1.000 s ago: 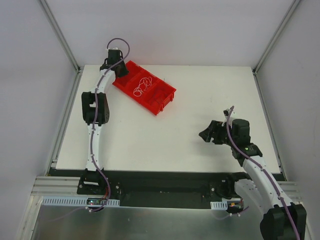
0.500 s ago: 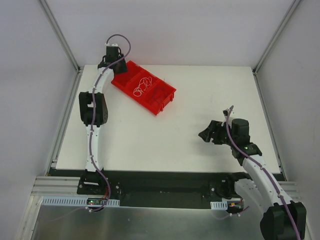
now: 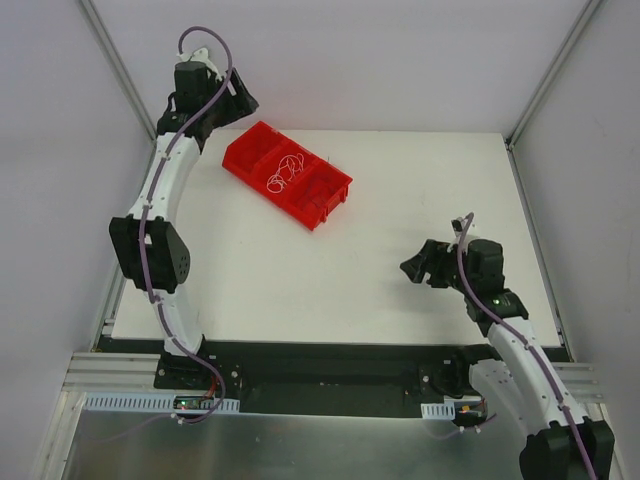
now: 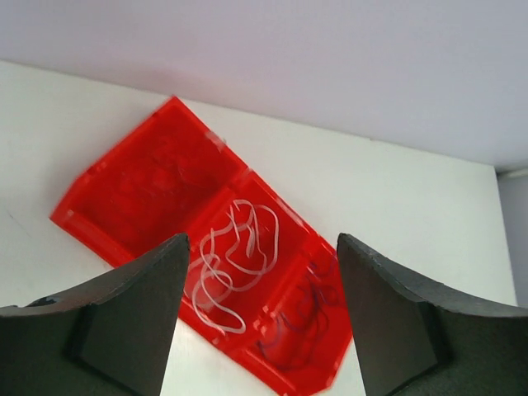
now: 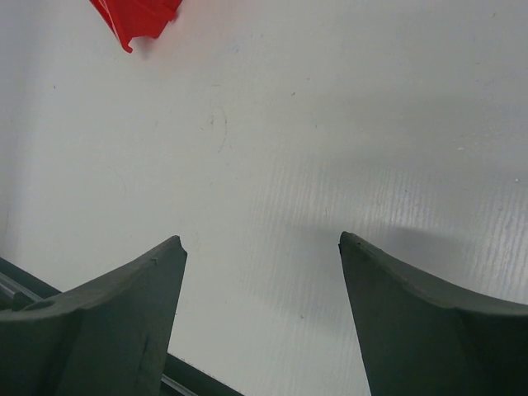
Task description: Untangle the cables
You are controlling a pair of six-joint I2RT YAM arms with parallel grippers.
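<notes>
The cables lie in a red compartment bin (image 3: 287, 175) at the table's back left. A whitish curly cable (image 4: 235, 264) fills the middle compartment, also visible from above as a whitish cable (image 3: 285, 172). Thin dark-red strands (image 4: 301, 318) lie in the end compartment beside it. The compartment at the other end looks bare. My left gripper (image 4: 261, 239) hangs open, high above and behind the bin, holding nothing; from above the left gripper (image 3: 238, 103) sits past the bin's far-left end. My right gripper (image 5: 260, 238) is open over bare table, empty, seen from above as the right gripper (image 3: 410, 268) at the right.
The white table (image 3: 400, 200) stretches between the bin and the right arm. Metal frame posts stand at the back corners, and a dark rail (image 3: 330, 360) runs along the near edge. A corner of the red bin (image 5: 136, 16) shows in the right wrist view.
My left gripper opened from shut and rose up and back, away from the bin's far-left end. The bin stayed in place. The right arm barely moved.
</notes>
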